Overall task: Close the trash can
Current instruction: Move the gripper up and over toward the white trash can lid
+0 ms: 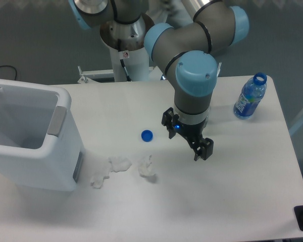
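Approach step: gripper (190,139), apparently parted and empty, hangs mid-table; next, reach the open trash can (36,143) at the left edge.

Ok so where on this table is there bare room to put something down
The widest bare patch is the near right of the table, in front of the end effector and the water bottle. Another lies at the back, between the trash can and the arm. It is crowded beside the bin: crumpled tissues and a blue cap.
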You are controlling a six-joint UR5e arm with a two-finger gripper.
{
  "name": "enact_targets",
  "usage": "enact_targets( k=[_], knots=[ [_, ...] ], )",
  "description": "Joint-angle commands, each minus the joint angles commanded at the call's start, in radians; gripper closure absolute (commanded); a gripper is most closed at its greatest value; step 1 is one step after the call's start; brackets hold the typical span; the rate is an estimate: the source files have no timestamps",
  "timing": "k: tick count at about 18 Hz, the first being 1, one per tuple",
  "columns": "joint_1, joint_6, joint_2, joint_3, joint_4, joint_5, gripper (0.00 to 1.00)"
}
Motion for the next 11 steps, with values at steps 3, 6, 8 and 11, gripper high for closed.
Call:
enact_targets(
  k=[3,6,8,11],
  knots=[
    [0.0,-0.006,0.002,0.0,-0.002,-0.002,0.0],
    [-0.002,-0.009,0.005,-0.008,-0.002,-0.002,0.0],
    [-0.005,-0.006,0.027,-0.052,0.005,0.0,0.0],
    [0.0,-0.028,0.073,-0.089,0.014,-0.008,0.0]
  ],
)
